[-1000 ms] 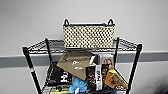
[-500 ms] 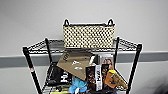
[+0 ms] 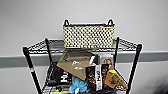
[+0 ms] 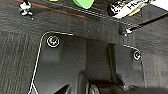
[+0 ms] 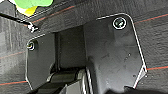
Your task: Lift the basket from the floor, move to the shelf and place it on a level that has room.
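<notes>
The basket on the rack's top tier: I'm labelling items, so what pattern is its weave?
A cream-and-dark checkered weave on the basket, clearest in the head view.

Grey wall (image 3: 82, 12), dark carpet (image 4: 15, 62)

Nothing in the head view has moved since the earlier pictures. The basket (image 3: 88, 36) sits in the same spot on the top level (image 3: 125, 45) of the shelf (image 3: 135, 62).

A tilted brown cardboard box (image 3: 75, 63) is seen before the grey wall (image 3: 82, 15); a blue toy (image 3: 78, 86) lies just below the box.
</notes>
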You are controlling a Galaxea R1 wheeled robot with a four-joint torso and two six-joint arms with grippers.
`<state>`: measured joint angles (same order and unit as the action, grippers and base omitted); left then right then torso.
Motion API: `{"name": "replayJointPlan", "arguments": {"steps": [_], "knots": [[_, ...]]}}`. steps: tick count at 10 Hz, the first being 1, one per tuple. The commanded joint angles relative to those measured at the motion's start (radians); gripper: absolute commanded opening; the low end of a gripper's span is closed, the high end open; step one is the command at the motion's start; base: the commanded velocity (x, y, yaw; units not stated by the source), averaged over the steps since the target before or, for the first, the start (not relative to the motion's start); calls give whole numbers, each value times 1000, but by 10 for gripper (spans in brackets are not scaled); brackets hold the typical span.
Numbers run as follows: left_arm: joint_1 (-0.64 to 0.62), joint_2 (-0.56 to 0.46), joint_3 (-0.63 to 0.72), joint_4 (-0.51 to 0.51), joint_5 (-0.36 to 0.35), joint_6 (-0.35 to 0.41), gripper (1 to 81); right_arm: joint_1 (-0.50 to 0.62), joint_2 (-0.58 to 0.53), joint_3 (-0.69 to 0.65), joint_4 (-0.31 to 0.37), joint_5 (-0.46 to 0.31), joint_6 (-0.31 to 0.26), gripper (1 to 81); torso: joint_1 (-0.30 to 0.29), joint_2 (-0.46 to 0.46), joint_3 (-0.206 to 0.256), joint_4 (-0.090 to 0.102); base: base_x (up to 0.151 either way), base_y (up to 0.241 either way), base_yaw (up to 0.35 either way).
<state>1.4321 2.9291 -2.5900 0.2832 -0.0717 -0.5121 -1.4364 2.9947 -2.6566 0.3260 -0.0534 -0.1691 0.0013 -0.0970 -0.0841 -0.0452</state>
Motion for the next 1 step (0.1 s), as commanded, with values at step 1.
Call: {"name": "replayJointPlan", "arguments": {"steps": [1], "knots": [[-55,65,-68,22,39,6,811,50,11,-9,-22,-40,-9,811,0,0,0,0,0,0,0]]}}
